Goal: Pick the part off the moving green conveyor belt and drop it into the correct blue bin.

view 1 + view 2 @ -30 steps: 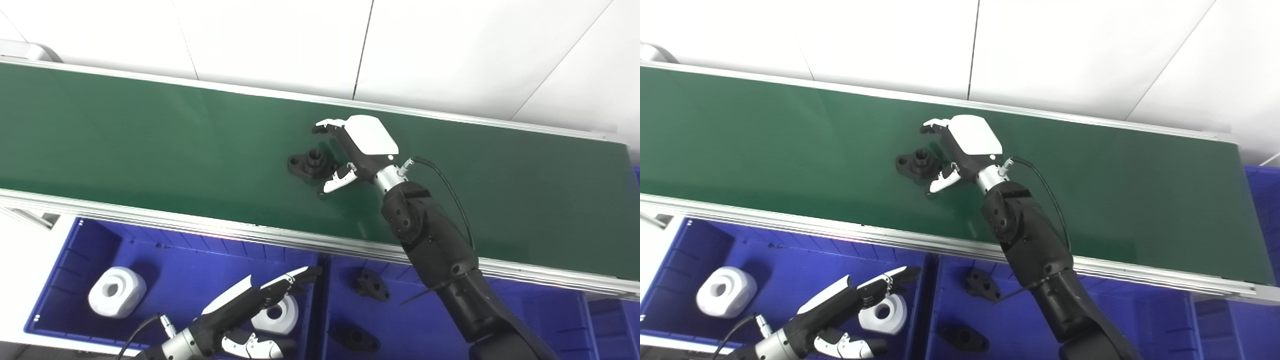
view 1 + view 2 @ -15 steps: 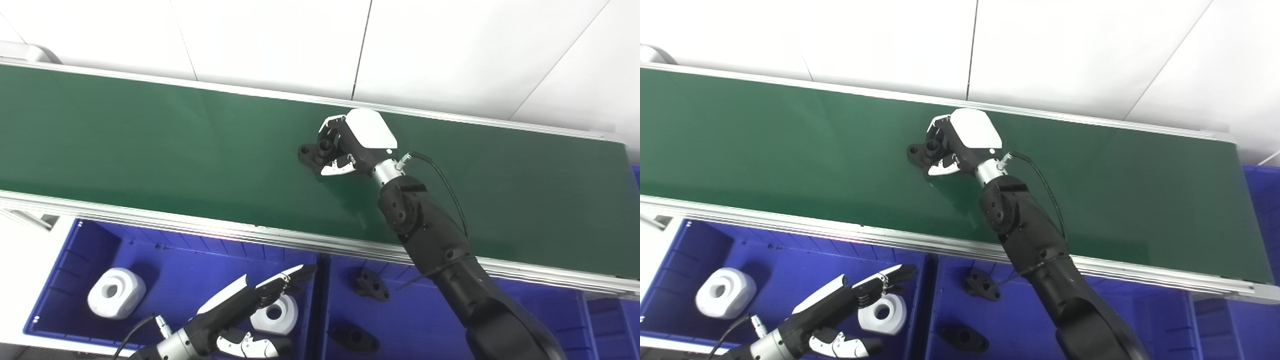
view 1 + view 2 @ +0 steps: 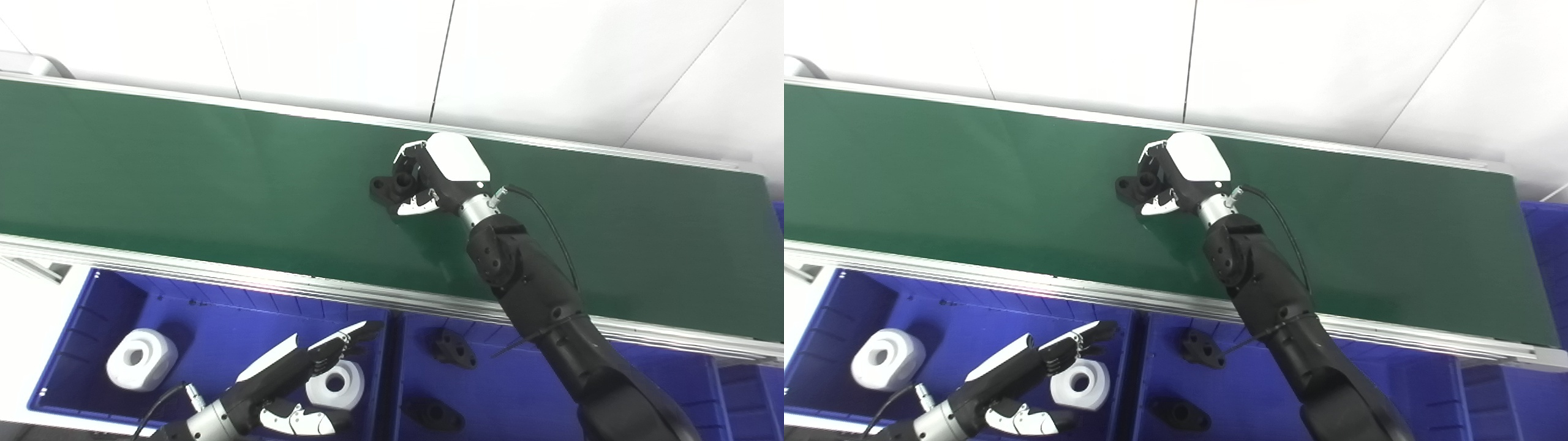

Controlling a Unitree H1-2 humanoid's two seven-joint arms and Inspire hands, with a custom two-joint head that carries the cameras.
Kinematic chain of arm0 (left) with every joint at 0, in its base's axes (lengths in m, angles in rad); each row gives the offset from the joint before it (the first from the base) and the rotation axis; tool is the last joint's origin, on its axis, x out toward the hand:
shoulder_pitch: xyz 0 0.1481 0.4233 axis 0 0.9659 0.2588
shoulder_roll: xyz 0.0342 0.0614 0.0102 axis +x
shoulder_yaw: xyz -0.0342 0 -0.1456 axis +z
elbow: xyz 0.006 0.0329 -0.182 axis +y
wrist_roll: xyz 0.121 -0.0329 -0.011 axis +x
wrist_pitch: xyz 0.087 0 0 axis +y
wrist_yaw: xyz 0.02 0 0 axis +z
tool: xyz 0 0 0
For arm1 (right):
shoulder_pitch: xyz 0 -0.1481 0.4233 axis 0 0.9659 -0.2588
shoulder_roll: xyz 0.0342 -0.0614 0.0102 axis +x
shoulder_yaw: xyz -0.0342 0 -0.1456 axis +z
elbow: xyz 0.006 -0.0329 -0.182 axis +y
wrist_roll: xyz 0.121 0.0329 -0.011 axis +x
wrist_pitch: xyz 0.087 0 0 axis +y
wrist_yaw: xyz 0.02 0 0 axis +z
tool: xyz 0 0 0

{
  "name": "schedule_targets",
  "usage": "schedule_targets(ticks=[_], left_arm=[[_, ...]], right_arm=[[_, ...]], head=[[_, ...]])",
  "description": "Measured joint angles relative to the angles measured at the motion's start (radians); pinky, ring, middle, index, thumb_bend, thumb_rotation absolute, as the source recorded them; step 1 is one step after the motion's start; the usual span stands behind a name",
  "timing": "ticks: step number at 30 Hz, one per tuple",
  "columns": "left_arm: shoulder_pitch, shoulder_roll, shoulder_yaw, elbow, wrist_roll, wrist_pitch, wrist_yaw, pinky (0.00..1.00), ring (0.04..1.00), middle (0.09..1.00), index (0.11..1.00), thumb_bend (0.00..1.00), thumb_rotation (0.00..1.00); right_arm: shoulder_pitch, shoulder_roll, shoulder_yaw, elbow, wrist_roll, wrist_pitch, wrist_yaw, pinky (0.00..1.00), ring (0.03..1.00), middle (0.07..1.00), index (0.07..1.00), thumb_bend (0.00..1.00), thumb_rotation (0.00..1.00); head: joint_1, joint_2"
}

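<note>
I count two white blocky parts point(image 3: 136, 359) in the left blue plastic bin point(image 3: 116, 288), my left hand point(image 3: 288, 380) spread empty above them. At 12 o'clock on the green conveyor belt point(image 3: 184, 165), my right hand point(image 3: 432, 177) clasps the black flanged part point(image 3: 387, 185). Two similar black parts point(image 3: 453, 350) lie at 5 o'clock.

Factory sorting line; conveyor belt point(image 3: 184, 165); part bins point(image 3: 202, 343).

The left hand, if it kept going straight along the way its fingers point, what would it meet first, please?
The left hand hovers open over the left blue bin, fingers pointing right. First in line is probably the wall between the two bins, though its height above that wall is unclear.
</note>
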Motion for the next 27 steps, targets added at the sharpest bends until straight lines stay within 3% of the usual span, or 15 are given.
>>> schedule_targets(ticks=[14,27], left_arm=[[-0.015,0.002,0.002,0.000,0.002,0.008,-0.003,0.94,0.986,0.997,0.973,0.41,0.52],[-0.038,0.012,0.004,0.003,0.012,0.008,-0.014,0.95,0.990,1.000,0.983,0.40,0.53]], right_arm=[[0.078,-0.041,-0.034,-0.148,0.002,0.001,0.040,0.36,0.428,0.532,0.499,0.50,0.00],[0.129,-0.053,-0.071,-0.300,0.001,0.003,0.085,0.32,0.439,0.553,0.502,0.49,0.00]], head=[[-0.023,0.003],[-0.052,-0.006]])
